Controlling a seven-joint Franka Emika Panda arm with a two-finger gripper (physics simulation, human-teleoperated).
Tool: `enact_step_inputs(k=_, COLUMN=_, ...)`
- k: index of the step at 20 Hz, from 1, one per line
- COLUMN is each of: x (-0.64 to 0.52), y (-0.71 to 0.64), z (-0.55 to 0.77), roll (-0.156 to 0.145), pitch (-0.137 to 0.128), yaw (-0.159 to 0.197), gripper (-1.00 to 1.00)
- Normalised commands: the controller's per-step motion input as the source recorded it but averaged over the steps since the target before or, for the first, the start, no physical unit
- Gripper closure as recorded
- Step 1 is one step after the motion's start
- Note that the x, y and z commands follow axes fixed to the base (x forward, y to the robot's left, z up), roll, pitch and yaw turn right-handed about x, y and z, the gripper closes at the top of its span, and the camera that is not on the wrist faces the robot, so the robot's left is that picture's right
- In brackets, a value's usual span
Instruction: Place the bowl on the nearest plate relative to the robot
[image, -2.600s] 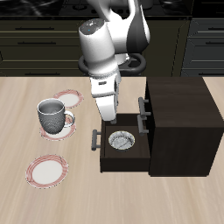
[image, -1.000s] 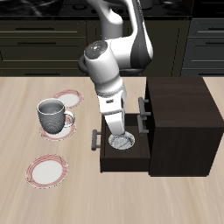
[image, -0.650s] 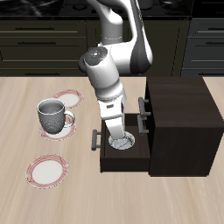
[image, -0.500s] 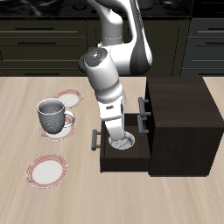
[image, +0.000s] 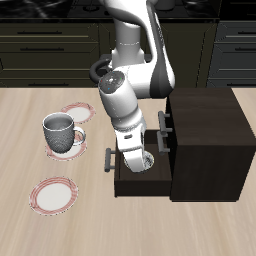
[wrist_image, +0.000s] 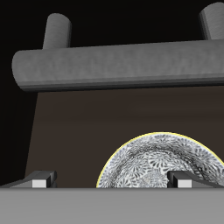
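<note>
The bowl (image: 143, 160), small and whitish with a grey patterned inside, lies in the open drawer (image: 140, 184) of a dark cabinet. It also shows in the wrist view (wrist_image: 162, 164). My gripper (image: 135, 157) is down in the drawer just over the bowl. In the wrist view the gripper (wrist_image: 112, 182) is open: one fingertip (wrist_image: 184, 181) is over the bowl's inside, the other (wrist_image: 39, 182) outside its rim. Three white plates with pink rims lie on the table; the plate (image: 75, 112) farthest back is the one closest to the robot's base.
A grey-white mug (image: 60, 130) stands on the middle plate (image: 66, 147). A third plate (image: 52, 195) lies near the table's front edge. The dark cabinet (image: 205, 140) rises beside the drawer. The closed upper drawer's handle bar (wrist_image: 122, 66) lies before the gripper.
The arm has come down and forward; the gripper has sunk into the drawer onto the bowl's rim. The bowl, mug and plates have not moved.
</note>
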Motion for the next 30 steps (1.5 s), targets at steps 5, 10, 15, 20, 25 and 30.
enact_step_inputs(k=5, x=-0.01, y=0.19, z=-0.37, roll=0.03, pitch=0.056, yaw=-0.012, gripper=-1.0)
enact_step_inputs(k=10, x=0.04, y=0.01, z=-0.59, roll=-0.026, pitch=0.122, yaw=-0.041, gripper=-1.0)
enact_step_inputs(k=15, x=-0.03, y=-0.06, z=-0.14, roll=-0.005, pitch=0.042, yaw=-0.013, gripper=1.0)
enact_step_inputs(k=20, x=0.0, y=-0.04, z=0.11, roll=-0.003, pitch=-0.013, yaw=-0.016, gripper=1.0)
enact_step_inputs(k=25, x=0.01, y=0.05, z=0.12, roll=0.008, pitch=-0.013, yaw=-0.021, gripper=1.0)
enact_step_inputs(k=30, x=0.02, y=0.0, z=0.0, roll=-0.007, pitch=-0.005, yaw=-0.001, gripper=1.0)
